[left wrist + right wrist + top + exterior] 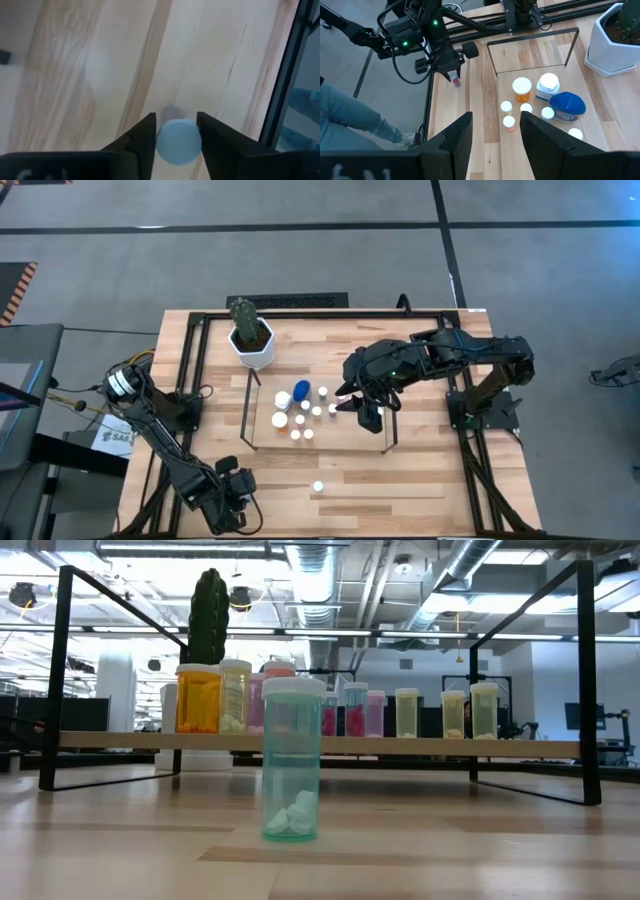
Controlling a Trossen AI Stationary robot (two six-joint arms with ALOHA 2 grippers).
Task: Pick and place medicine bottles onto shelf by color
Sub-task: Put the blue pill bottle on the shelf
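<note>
My left gripper (238, 500) is near the table's near left corner, pointing steeply down, shut on a small pink medicine bottle (455, 78) with a white cap (178, 141). My right gripper (495, 135) hangs open above the right part of the shelf (350, 442), with nothing between its fingers. Several medicine bottles stand upright on the shelf, among them an orange one (522, 89) and a larger blue-capped one (566, 106). A clear teal bottle (292, 760) stands upright on its base on the table in front of the shelf (420, 746). My left gripper pinches the pink bottle at its white cap (166, 148), one finger on each side of the round cap. The fingers come from above, slanting down. The bottle stays upright below them (455, 80); I cannot tell whether its base is on the table.
A white hexagonal pot (252, 345) with a cactus stands behind the shelf's left end. Black frame bars (185, 380) run along the table's left and right sides. Bare wood lies between the teal bottle (317, 487) and my left gripper. A person's leg (355, 120) shows beside the table.
</note>
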